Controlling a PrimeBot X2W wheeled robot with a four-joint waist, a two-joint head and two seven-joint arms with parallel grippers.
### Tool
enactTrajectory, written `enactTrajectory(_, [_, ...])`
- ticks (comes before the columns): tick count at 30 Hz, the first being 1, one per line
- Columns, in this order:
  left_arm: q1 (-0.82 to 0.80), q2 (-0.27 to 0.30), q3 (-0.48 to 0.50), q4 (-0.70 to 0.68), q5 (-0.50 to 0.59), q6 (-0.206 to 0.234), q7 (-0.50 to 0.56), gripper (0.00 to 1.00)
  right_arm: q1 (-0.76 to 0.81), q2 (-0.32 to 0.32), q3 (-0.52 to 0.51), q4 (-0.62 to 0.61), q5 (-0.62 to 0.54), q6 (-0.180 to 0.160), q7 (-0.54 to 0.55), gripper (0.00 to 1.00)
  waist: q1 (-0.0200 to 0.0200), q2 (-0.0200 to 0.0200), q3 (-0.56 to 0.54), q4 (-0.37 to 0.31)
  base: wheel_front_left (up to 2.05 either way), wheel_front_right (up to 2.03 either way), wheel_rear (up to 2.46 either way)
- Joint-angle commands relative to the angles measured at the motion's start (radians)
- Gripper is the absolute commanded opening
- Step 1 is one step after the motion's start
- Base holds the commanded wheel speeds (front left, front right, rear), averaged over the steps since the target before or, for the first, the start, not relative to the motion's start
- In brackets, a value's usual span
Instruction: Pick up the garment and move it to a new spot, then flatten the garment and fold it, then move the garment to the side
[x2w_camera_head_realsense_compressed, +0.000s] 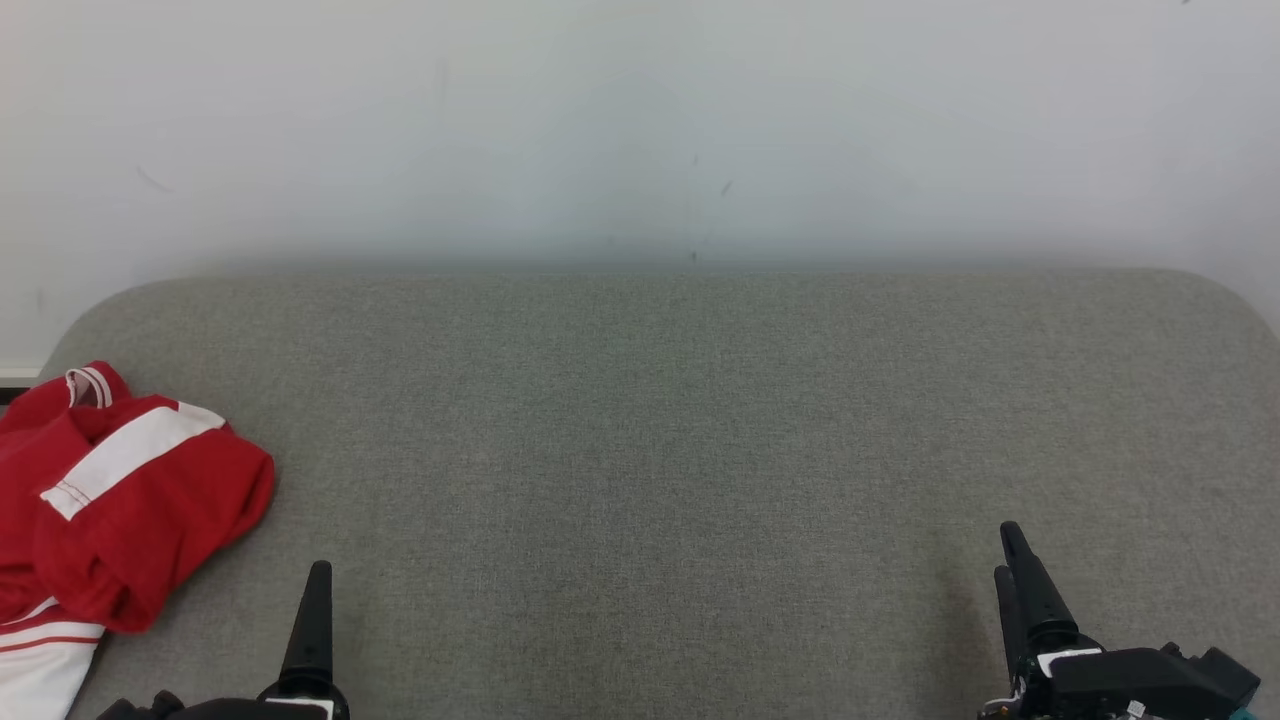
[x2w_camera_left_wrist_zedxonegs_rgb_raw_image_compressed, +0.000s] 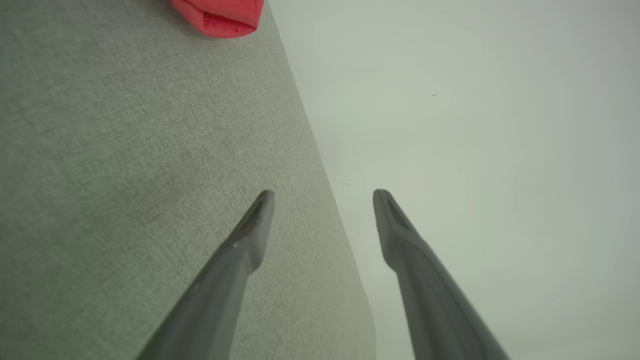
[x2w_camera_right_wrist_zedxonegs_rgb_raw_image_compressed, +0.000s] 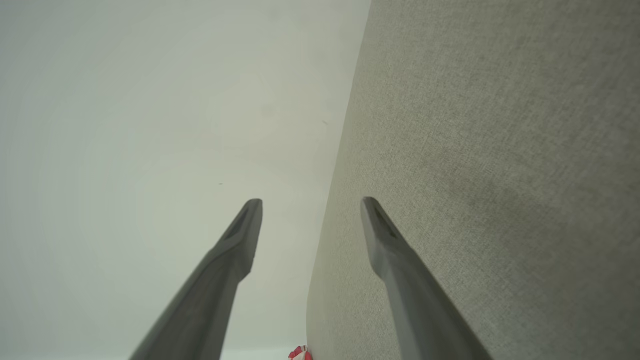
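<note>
Garment: red and white, crumpled at the far left edge of the grey pad.
Left gripper: fingers spread, empty, near the garment.
Right gripper: fingers spread, empty, well apart from the garment.
Wall: pale, behind the pad.

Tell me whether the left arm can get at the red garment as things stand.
Probably yes. The left gripper is open and empty, the garment lies crumpled just to its left, and only bare grey surface lies between them.
</note>
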Motion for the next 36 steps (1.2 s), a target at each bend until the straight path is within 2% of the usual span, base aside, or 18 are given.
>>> enactTrajectory(1, [0.000,0.005,-0.005,-0.018,0.044,0.003,-0.011,1.00,-0.029,-0.008,0.007,-0.010,-0.037,0.000,-0.010,1.00,0.0000,0.0000,-0.001,0.001,0.00,0.00,0.00])
enactTrajectory(15, [0.009,0.014,-0.047,-0.051,0.393,0.049,-0.063,1.00,-0.045,0.000,0.014,0.044,-0.405,0.000,-0.044,1.00,0.0000,0.0000,-0.007,0.005,0.00,0.00,0.00])
enactTrajectory(24, [0.017,0.034,-0.083,-0.050,0.576,0.078,-0.093,1.00,-0.046,0.000,0.027,0.032,-0.538,-0.001,-0.069,1.00,0.0000,0.0000,-0.010,0.006,0.00,0.00,0.00])
enactTrajectory(36, [0.014,0.061,-0.130,-0.017,0.741,0.091,-0.125,1.00,-0.041,0.000,0.041,0.028,-0.680,-0.001,-0.087,1.00,0.0000,0.0000,-0.017,0.007,0.00,0.00,0.00])
